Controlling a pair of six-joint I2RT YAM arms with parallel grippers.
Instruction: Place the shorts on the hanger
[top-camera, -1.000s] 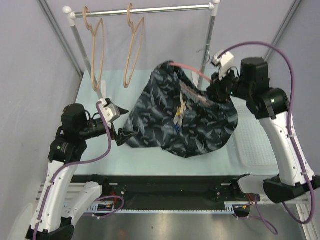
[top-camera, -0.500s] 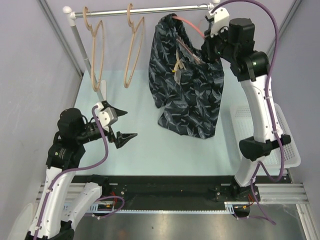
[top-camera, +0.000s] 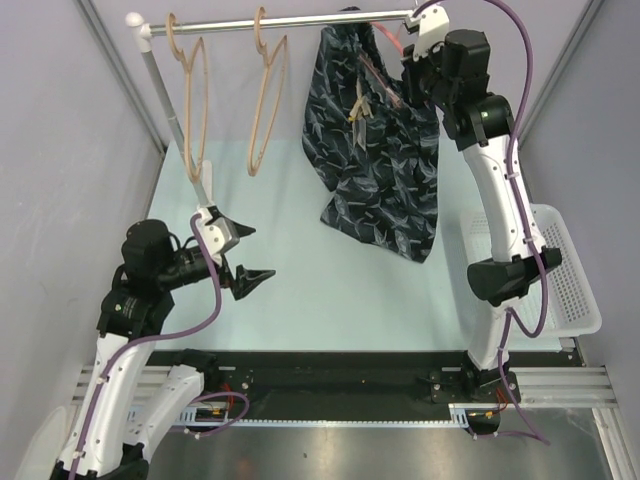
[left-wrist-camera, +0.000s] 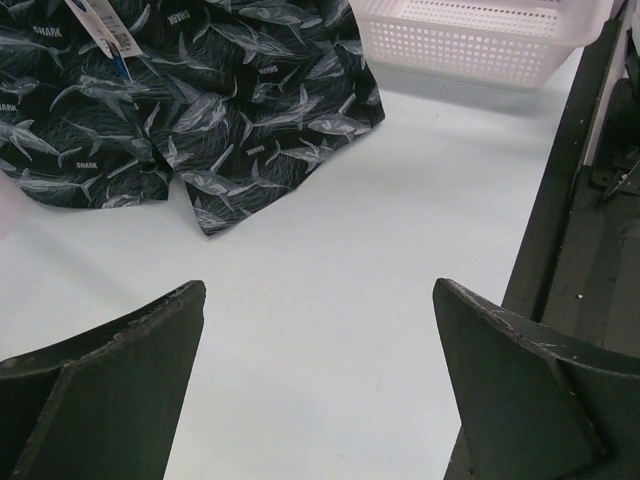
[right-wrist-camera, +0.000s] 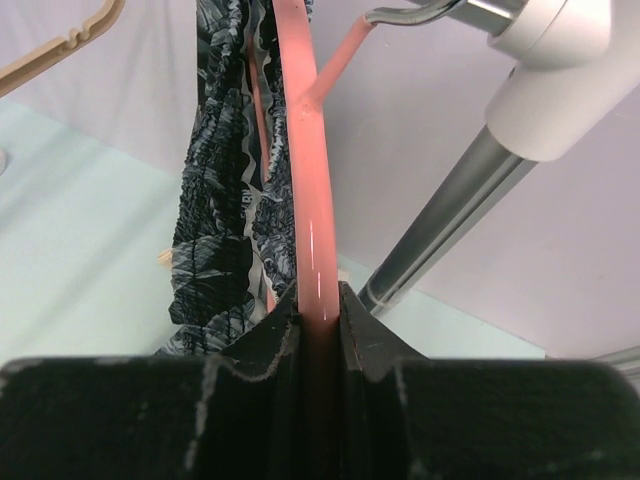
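Status: right gripper (right-wrist-camera: 318, 308) clamped on the hanger (right-wrist-camera: 302, 150), pink bar pinched between both fingers. Right arm is stretched up and far back, with the wrist at the right end of the rail (top-camera: 270, 22). Hook (right-wrist-camera: 400, 12) sits at the rail by the white end cap; can't tell if it's seated over it. Shorts (top-camera: 380, 160) are on the hanger, draped down below the rail, with the tag (left-wrist-camera: 105, 25) on the front. Can't tell whether the hem touches the table (top-camera: 300, 300).

Left gripper (top-camera: 250, 252) is spread wide and holds nothing. It sits high over the near-left table, arm folded, pointing toward the centre.

Table is pale mint. White basket (top-camera: 572, 290) sits at its right edge beside the right arm. Two wooden hangers (top-camera: 195, 100) hang on the left of the rail. Walls are grey-lilac.
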